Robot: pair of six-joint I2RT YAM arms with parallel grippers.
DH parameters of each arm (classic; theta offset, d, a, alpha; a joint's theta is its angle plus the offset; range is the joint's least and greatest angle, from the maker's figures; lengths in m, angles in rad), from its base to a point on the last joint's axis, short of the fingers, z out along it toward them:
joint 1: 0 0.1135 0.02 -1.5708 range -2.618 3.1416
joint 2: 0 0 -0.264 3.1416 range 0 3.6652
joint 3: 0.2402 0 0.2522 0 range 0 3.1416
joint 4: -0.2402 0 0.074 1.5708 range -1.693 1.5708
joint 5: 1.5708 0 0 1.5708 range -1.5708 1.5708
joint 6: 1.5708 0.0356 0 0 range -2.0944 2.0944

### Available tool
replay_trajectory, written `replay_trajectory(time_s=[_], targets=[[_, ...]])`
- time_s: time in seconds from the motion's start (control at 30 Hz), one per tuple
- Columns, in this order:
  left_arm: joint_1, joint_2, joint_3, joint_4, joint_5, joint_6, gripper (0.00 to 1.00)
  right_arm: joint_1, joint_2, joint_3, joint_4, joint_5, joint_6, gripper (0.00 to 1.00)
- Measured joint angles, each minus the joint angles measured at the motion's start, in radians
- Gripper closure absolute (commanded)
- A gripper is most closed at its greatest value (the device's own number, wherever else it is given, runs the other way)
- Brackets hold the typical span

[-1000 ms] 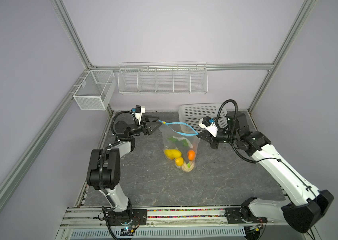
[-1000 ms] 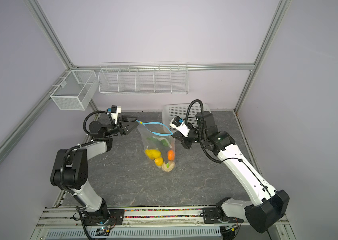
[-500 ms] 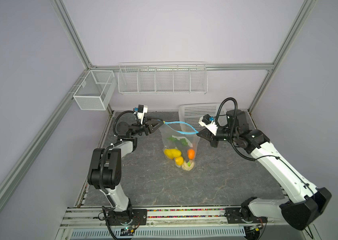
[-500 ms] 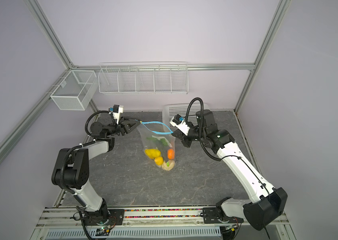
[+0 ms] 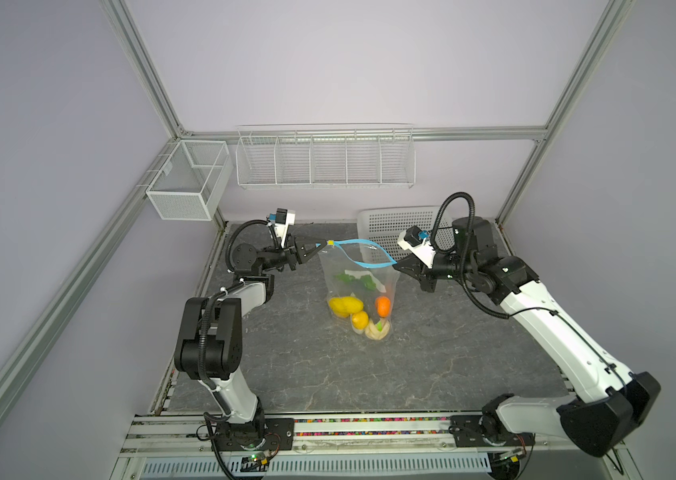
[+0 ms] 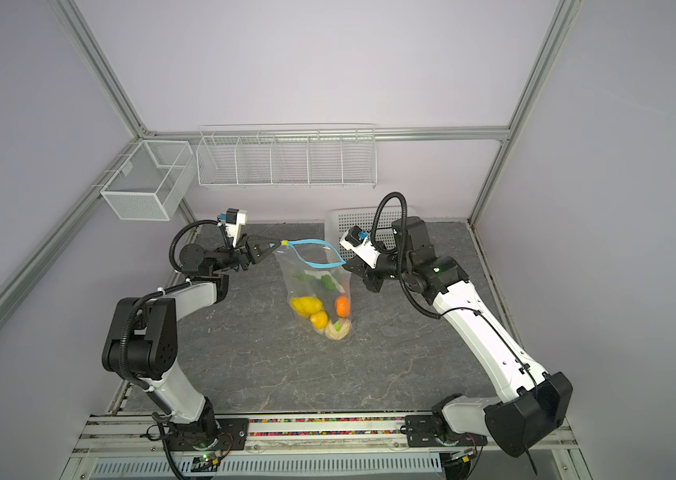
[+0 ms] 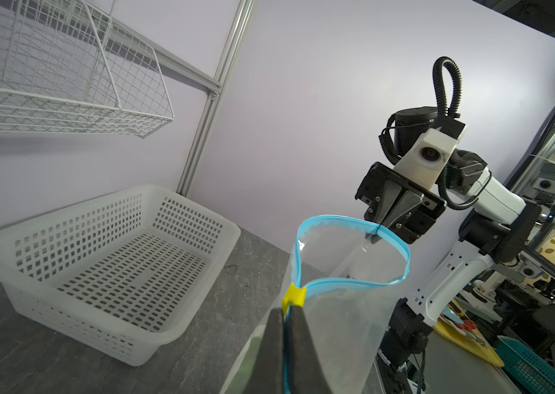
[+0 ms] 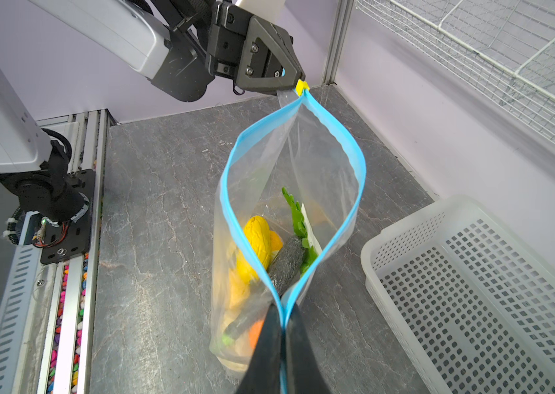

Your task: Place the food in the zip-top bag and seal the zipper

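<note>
Zip-top bag (image 5: 359, 286), pinched between left tool (image 5: 325, 244), right tool (image 5: 396, 264) (unsealed)

In both top views my right arm (image 5: 535, 307) hid part of the white basket (image 5: 386, 224), at one o'clock from the zip-top bag (image 5: 332, 278). The yellow slider (image 5: 330, 243) was too small there to tell whether my left gripper (image 5: 323, 245) touched it. The right wrist picture's edge cut off the base of my right gripper (image 8: 282, 307), and crinkled plastic blurred the lowest food (image 8: 235, 344). The left wrist view's edge cut off the bag's lower half.
</note>
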Motion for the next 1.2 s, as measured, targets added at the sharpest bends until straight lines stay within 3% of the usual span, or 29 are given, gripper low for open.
replay_trajectory(time_s=[0.2,0.4,0.47,0.63,0.87,0.93,1.2], targets=[[0.000,-0.018,-0.005,-0.001,-0.006,-0.027,1.00,-0.001,0.005,0.005,-0.006,0.001,0.000,0.94],[-0.020,-0.127,-0.089,-0.003,-0.059,-0.051,1.00,-0.001,0.005,0.037,-0.059,0.003,0.000,0.93],[-0.050,-0.163,-0.111,0.000,-0.077,-0.057,1.00,0.003,0.005,0.056,-0.069,0.003,0.001,0.88],[-0.130,-0.216,-0.171,0.000,-0.110,-0.060,1.00,0.048,0.005,0.083,-0.109,0.052,-0.002,0.44],[-0.134,-0.272,-0.229,-0.027,-0.132,-0.055,1.00,0.109,0.003,0.217,-0.274,0.192,-0.096,0.15],[-0.134,-0.299,-0.229,-0.058,-0.132,-0.043,1.00,0.126,0.001,0.280,-0.304,0.210,-0.125,0.16],[-0.134,-0.437,-0.229,-0.284,-0.133,0.127,1.00,0.315,0.039,0.489,-0.369,0.238,-0.257,0.37]])
